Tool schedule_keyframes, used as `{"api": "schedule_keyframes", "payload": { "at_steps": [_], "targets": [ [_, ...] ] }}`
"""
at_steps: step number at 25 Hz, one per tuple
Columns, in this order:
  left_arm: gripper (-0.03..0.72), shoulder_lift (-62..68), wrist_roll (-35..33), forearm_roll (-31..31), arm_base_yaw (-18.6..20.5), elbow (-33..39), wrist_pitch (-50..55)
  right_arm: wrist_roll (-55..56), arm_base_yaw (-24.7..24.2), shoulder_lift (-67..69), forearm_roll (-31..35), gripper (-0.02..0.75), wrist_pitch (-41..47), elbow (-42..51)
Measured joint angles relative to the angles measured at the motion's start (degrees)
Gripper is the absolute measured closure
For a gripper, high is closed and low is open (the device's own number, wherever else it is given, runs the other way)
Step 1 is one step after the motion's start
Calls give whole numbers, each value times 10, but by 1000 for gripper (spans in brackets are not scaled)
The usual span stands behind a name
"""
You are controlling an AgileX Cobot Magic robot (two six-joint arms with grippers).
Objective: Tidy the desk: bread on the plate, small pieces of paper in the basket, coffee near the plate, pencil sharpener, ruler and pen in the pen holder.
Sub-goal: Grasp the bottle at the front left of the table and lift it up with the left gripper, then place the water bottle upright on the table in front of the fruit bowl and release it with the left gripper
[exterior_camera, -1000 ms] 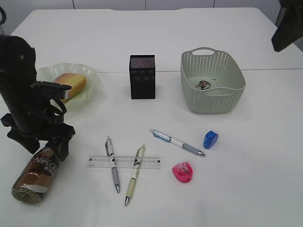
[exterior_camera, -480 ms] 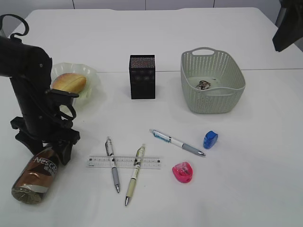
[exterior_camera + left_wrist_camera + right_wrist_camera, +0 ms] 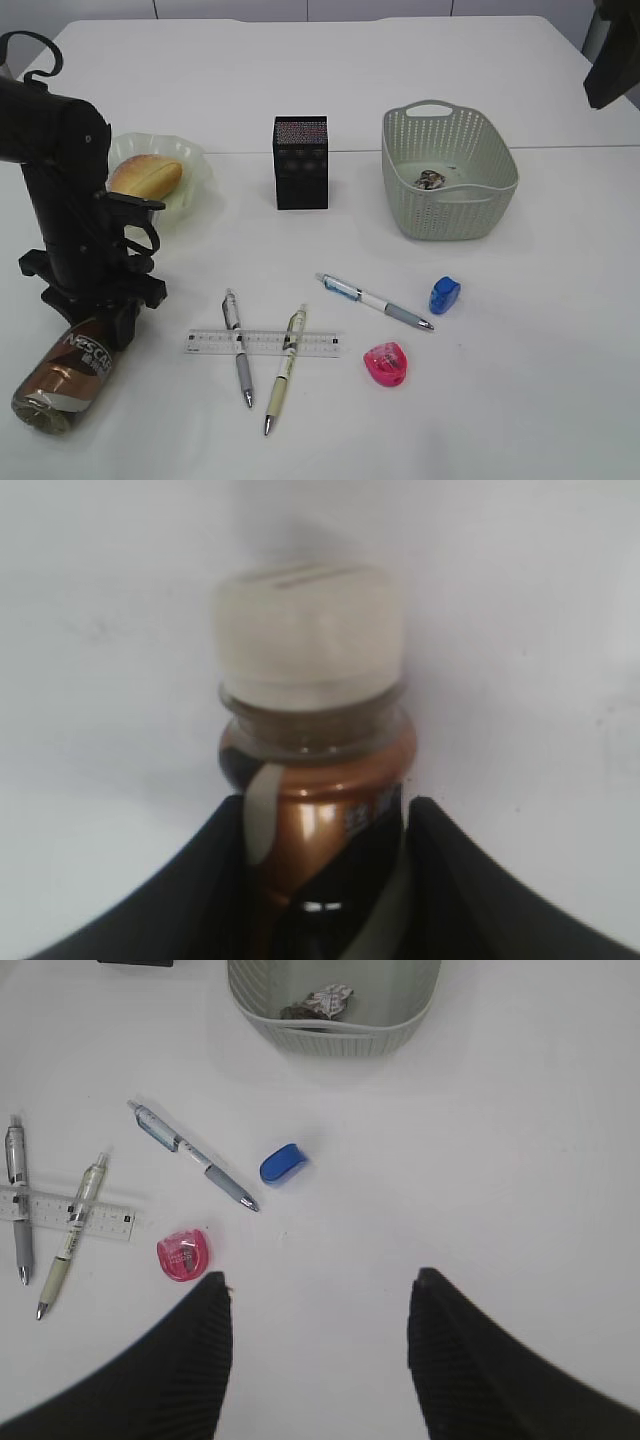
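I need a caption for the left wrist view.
Left gripper straddling the Nescafe coffee bottle lying on the white desk.

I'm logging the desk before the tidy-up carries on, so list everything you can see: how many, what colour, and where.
bread: 1, golden-brown, on the plate
plate: 1, pale green, far left
pen holder: 1, black, centre back
basket: 1, grey-green, right back
paper: 1 crumpled piece, in the basket
coffee: 1, brown bottle, white cap, lying front left
ruler: 1, clear, front centre, under two pens
pens: 3; two lie across the ruler, one blue-and-white to their right
sharpeners: 2; pink front, blue near the basket
left claw: black, jaws either side of the coffee
right claw: black, open, holding nothing, above the desk
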State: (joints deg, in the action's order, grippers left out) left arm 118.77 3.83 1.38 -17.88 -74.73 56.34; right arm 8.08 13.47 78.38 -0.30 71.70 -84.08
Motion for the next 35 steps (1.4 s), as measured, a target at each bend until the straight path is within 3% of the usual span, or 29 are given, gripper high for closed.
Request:
{"api": "schedule_keyframes", "payload": {
  "at_steps": [4, 10, 16, 20, 26, 31, 35],
  "targets": [
    [413, 0, 0, 6, 0, 0, 14, 0, 0, 0, 0, 321, 0, 0],
    [422, -22, 1, 7, 0, 0, 23, 0, 0, 0, 0, 321, 0, 0],
    [422, -164, 1, -14, 0, 66, -30, 0, 0, 0, 0, 321, 0, 0],
    [423, -303, 1, -29, 0, 186, -138, 0, 0, 0, 0, 321, 0, 0],
    [423, -491, 4, -14, 19, 382, -421, 0, 0, 0, 0, 321, 0, 0],
    [423, -523, 6, 21, 33, 487, -653, 0, 0, 0, 0, 321, 0, 0],
    [423, -486, -3, 15, 33, 508, -803, -1, 0, 0, -5, 321, 0, 0]
  ]
}}
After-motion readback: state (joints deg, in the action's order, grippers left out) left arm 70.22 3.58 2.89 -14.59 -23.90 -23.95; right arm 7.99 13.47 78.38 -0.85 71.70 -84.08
